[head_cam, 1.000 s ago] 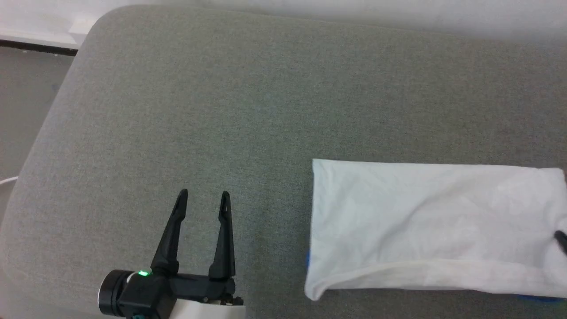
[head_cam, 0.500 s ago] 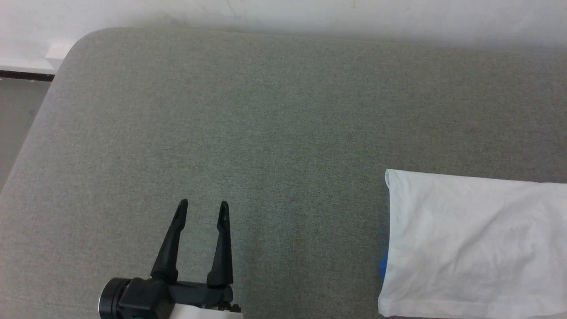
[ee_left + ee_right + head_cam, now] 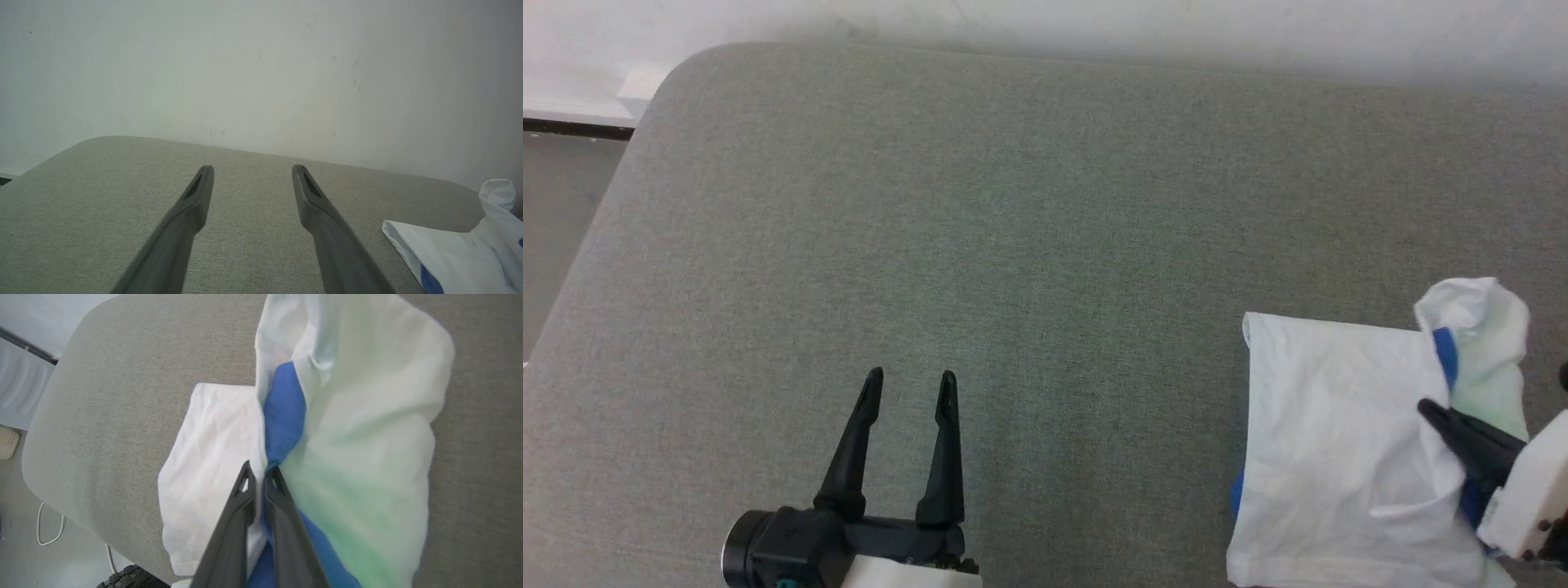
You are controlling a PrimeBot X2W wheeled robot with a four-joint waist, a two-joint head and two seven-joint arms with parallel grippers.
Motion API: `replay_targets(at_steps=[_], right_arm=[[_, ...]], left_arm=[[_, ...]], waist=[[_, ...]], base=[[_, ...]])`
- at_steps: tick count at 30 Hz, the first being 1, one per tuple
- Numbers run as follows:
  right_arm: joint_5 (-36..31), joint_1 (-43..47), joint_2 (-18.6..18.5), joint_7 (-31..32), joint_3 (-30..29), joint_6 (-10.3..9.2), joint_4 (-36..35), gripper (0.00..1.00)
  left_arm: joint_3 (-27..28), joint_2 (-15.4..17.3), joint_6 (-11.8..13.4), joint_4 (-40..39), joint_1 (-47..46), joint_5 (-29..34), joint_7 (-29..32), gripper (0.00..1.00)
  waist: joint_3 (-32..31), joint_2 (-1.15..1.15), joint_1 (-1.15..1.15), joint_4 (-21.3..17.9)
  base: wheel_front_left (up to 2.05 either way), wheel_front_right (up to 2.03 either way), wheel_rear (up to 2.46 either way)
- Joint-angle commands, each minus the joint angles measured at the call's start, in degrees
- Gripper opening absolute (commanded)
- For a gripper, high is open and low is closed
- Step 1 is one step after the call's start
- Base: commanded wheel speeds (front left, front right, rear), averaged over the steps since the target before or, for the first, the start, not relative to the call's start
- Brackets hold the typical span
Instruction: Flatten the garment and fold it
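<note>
Right gripper [image 3: 1427,408] is pinched tight on the garment [image 3: 1327,433] at the grey cushion's [image 3: 1013,204] right end. Its fingers clamp a bunched fold where white cloth meets blue trim, that edge raised. Left gripper [image 3: 911,380] hovers spread wide and empty, the shirt well apart to its right.

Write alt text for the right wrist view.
The right gripper, shut, pinches a bunched fold of a soft white shirt with blue trim. The shirt lies on a grey fabric-covered surface with a rounded corner.
</note>
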Motion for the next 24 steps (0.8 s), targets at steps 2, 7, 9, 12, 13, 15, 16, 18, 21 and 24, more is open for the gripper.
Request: replay_targets(at_steps=[2,7,9,12,13,15,16,18,21,24], right_arm=[[0.2,0.5,0.8,1.1,2.1,-0.04,-1.5,0.00],[-0.4,-0.9,2.6,3.0,7.3,-0.04,-3.3,0.00],[-1.1,-1.8,3.3,3.4,9.4,-0.04,-3.0,0.00],[-2.5,-3.2,4.3,3.4,12.0,-0.04,-1.7,0.00],[-3.1,-3.6,4.7,3.4,12.6,-0.04,-1.1,0.00],[-4.3,-4.3,5.3,3.2,13.5,-0.04,0.5,0.00],[-5.1,-4.6,5.6,3.2,13.8,-0.04,1.4,0.00],[-6.7,-4.9,6.0,3.2,14.4,-0.04,3.3,0.00],[-9.1,-5.0,7.2,3.4,14.0,-0.04,6.5,0.00],[-12.0,-5.5,7.6,2.6,13.5,-0.04,9.5,0.00]], left_arm=[[0.3,-0.4,-0.4,0.2,-0.6,-0.6,-0.3,1.00],[0.4,-1.1,-0.9,0.5,-0.8,-0.5,-0.3,1.00],[0.3,-1.3,-1.0,0.6,-1.0,-0.4,-0.3,1.00],[-0.1,-1.6,-1.3,0.8,-1.4,-0.4,-0.3,1.00],[-0.3,-1.7,-1.3,0.9,-1.6,-0.4,-0.3,1.00],[-0.5,-1.9,-1.4,1.0,-1.9,-0.4,-0.3,1.00],[-0.6,-1.9,-1.4,1.1,-2.0,-0.4,-0.3,1.00],[-0.7,-2.0,-1.4,1.2,-2.3,-0.4,-0.3,1.00],[-0.8,-2.2,-1.4,1.2,-2.5,-0.6,-0.3,1.00],[-1.1,-2.3,-1.3,1.3,-2.6,-0.7,-0.3,1.00]], waist=[[0.2,0.00,0.00,0.6],[0.7,0.00,0.00,1.6],[1.1,0.00,0.00,2.0],[1.6,0.00,0.00,2.8],[1.8,0.00,0.00,3.0],[2.2,0.00,0.00,3.6],[2.4,0.00,0.00,3.9],[2.8,0.00,0.00,4.5],[3.1,0.00,0.00,5.2],[3.3,0.00,0.00,5.8]], base=[[0.00,0.00,0.00],[0.00,0.00,0.00],[0.00,0.00,0.00],[0.00,0.00,0.00],[0.00,0.00,0.00],[0.00,0.00,0.00],[0.00,0.00,0.00],[0.00,0.00,0.00],[0.00,0.00,0.00],[0.00,0.00,0.00]])
